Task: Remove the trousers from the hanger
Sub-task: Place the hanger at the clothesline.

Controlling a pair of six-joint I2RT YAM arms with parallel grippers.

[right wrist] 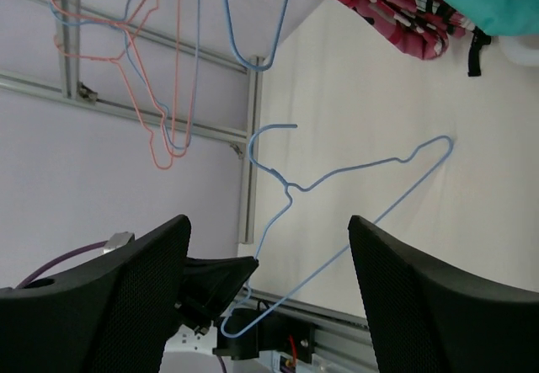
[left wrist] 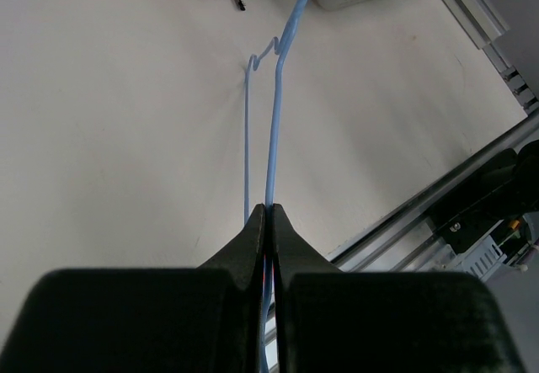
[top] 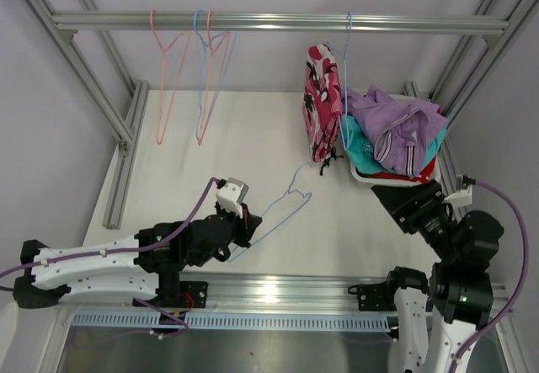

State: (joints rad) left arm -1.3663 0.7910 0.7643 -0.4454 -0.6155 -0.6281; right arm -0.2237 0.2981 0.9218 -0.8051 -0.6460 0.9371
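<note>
The pink camouflage trousers hang from a blue hanger on the rail; they also show in the right wrist view. Lilac trousers, teal trousers and red trousers lie piled in a white basket. The mustard-brown pair is hidden. My left gripper is shut on the wire of an empty light blue hanger low over the table; its jaws pinch the wire. My right gripper is open and empty beside the basket, with its fingers spread wide.
Two empty pink hangers and an empty blue one hang at the left of the rail. Aluminium frame posts stand at both sides. A metal rail runs along the near edge.
</note>
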